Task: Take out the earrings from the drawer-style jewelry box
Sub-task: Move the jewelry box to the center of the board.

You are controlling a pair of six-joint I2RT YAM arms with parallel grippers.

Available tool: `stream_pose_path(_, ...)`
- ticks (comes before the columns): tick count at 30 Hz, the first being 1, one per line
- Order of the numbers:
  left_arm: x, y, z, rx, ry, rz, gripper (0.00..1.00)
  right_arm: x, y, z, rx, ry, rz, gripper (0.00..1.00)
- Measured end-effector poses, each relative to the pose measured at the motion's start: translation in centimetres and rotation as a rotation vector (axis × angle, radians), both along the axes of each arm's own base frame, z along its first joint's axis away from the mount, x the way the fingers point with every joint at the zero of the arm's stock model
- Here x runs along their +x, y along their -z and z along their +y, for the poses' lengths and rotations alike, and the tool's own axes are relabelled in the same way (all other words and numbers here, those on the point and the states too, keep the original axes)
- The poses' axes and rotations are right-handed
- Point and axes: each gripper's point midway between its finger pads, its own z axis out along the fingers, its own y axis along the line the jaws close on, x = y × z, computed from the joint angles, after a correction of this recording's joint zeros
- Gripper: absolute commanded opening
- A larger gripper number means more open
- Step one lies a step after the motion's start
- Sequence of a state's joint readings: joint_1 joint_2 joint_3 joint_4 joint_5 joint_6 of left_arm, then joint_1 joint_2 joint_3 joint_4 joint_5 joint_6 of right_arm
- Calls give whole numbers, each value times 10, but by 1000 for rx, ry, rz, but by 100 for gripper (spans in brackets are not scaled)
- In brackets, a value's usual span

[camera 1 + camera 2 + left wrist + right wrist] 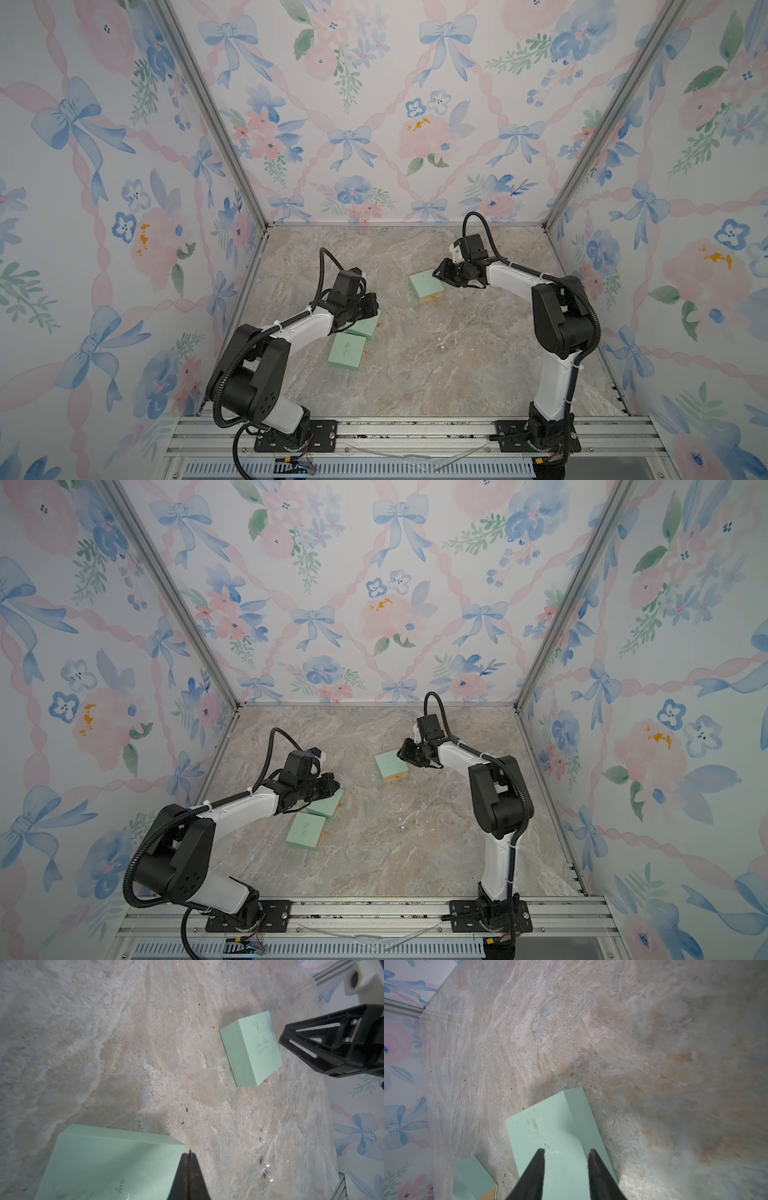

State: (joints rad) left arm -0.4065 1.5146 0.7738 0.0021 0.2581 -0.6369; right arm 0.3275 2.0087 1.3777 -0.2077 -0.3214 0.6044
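a marble-look table (457, 374) inside flowered walls carries two robot arms and three mint boxes. the left arm (291, 326) leans over the two boxes nearest it, hiding most of the rear box (370, 326) in both top views; the front box (347, 351) lies in full sight just beside it. the left gripper (189, 1154) has its fingers pressed together above a mint lid that runs off the edge of the left wrist view. the right gripper (566, 1150) hangs with fingers apart over the far box (424, 284), gripping nothing; whether it touches the lid cannot be told, nor whether any drawer is pulled out. the earrings (266, 1163), four pale beads, lie on bare table between the arms, apart from every box, in a loose row. two show a thin post slanting off the bead, roughly parallel; the other posts are hard to make out. in a top view the earrings (439, 341) are only faint glints.
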Motion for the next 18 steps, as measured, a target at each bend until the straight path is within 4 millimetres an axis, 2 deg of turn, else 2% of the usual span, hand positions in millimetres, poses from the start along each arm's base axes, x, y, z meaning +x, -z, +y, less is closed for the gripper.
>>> stream_pose_path(11,0,-1,-1,-5,4,-2,0,16,6,11,39,-37,-2,47)
stream_pose_path(18,-1,0,-1,-5,4,-2,0,11,4,20,27,-117,2,47)
